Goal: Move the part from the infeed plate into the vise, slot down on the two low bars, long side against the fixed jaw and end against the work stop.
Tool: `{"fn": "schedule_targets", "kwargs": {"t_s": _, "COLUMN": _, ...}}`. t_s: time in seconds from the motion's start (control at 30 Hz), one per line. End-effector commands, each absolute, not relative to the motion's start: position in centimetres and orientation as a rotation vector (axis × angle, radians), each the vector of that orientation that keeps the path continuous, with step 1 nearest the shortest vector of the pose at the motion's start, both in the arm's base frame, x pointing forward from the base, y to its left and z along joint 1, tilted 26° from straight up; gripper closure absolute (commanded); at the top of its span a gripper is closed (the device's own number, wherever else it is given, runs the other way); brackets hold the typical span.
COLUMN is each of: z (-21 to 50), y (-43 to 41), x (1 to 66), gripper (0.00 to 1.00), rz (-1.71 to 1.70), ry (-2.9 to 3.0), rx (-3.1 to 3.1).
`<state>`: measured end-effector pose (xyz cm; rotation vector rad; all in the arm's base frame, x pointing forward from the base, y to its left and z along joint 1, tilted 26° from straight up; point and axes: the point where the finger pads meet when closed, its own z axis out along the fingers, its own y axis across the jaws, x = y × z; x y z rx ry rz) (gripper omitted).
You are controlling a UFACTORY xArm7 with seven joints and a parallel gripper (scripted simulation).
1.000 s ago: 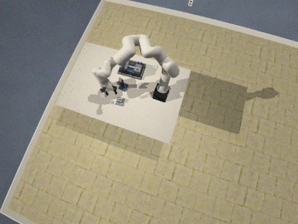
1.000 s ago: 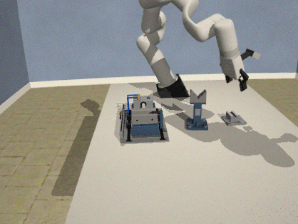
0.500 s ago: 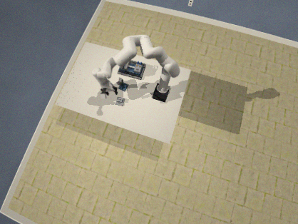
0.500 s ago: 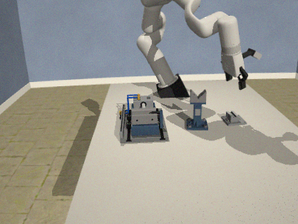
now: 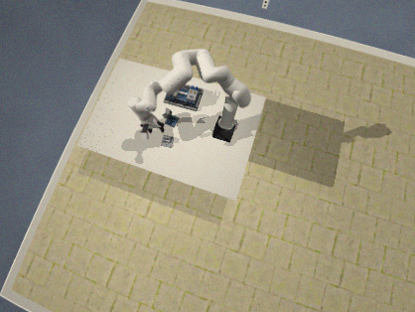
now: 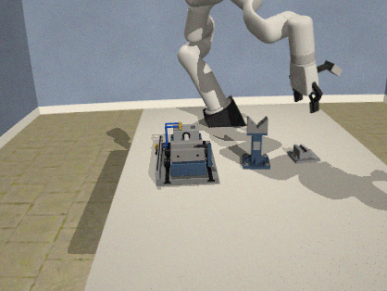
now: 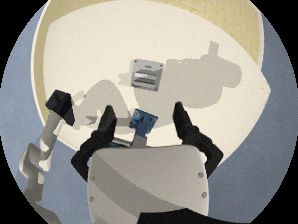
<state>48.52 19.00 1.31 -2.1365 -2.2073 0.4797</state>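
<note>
Tabletop (image 6: 241, 222): pale, vise (image 6: 185, 158) at left.
Hand (image 6: 309, 98): wide, nothing held.
Risk: part (image 6: 302, 151) could be missed if descent is misaligned.

- One robot arm (image 6: 204, 69), with one gripper (image 6: 309, 98), its two fingers spread wide with nothing between them.
- One vise (image 6: 185, 155), on the left of the pale mat.
- One V-block (image 6: 255, 148), right of the vise.
- One infeed plate (image 6: 311, 158), farthest right.
- One part (image 6: 301, 150), lying on that plate.
- One pale mat (image 6: 241, 232) on one tiled floor (image 6: 42, 185).
</note>
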Motion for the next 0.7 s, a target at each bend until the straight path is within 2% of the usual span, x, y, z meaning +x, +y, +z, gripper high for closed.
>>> {"fn": "schedule_targets", "kwargs": {"t_s": 0.0, "z": 2.36, "y": 19.89, "x": 47.98, "gripper": 0.00, "rz": 0.534, "ry": -2.220, "rx": -2.235}}
{"fn": "schedule_targets", "kwargs": {"t_s": 0.67, "z": 3.22, "y": 20.44, "x": 47.49, "gripper": 0.00, "rz": 0.574, "ry": -2.226, "rx": -2.325}}
